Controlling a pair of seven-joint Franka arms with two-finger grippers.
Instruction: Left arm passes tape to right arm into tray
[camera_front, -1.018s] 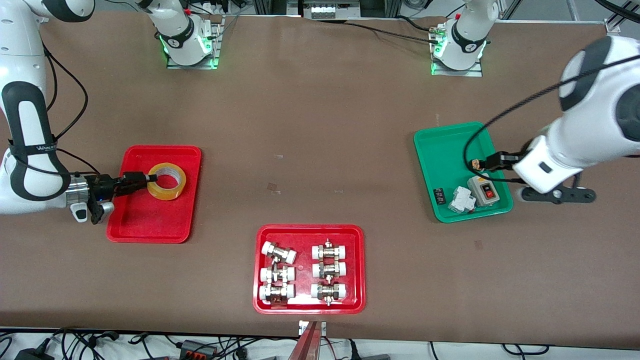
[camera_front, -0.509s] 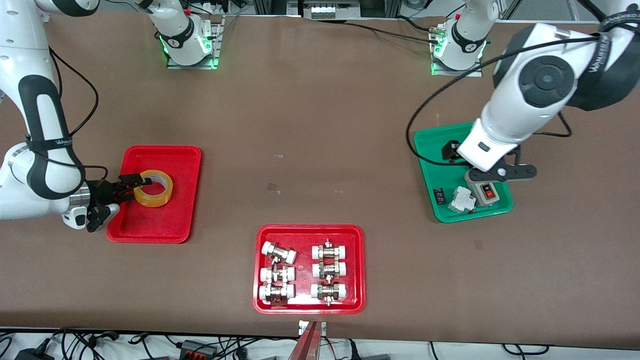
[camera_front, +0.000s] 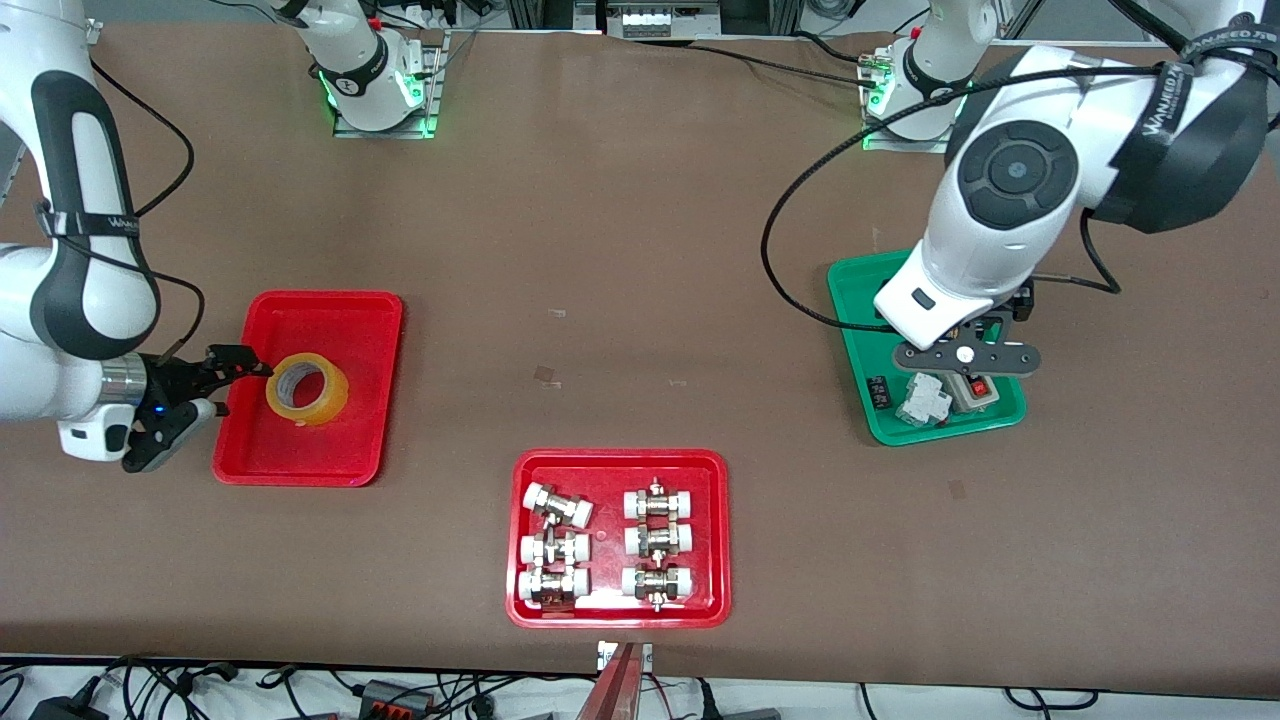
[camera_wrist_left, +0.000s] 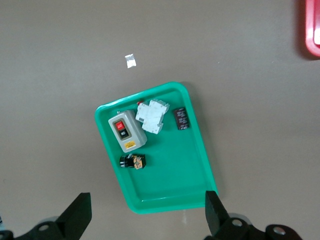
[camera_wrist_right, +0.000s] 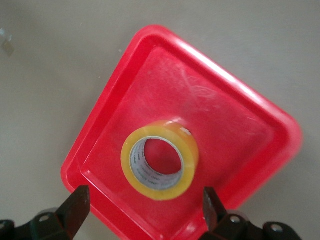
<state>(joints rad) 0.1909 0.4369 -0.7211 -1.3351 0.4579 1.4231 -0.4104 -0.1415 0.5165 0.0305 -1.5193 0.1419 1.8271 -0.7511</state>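
Right tool (camera_front: 235, 372) spread beside tape (camera_front: 307, 389) in red tray (camera_front: 330, 310).

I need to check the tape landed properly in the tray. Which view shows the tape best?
The right wrist view: the tape is near its middle, lying flat in the red tray, between and below the open right gripper. The front view shows it small. The left wrist view misses it.
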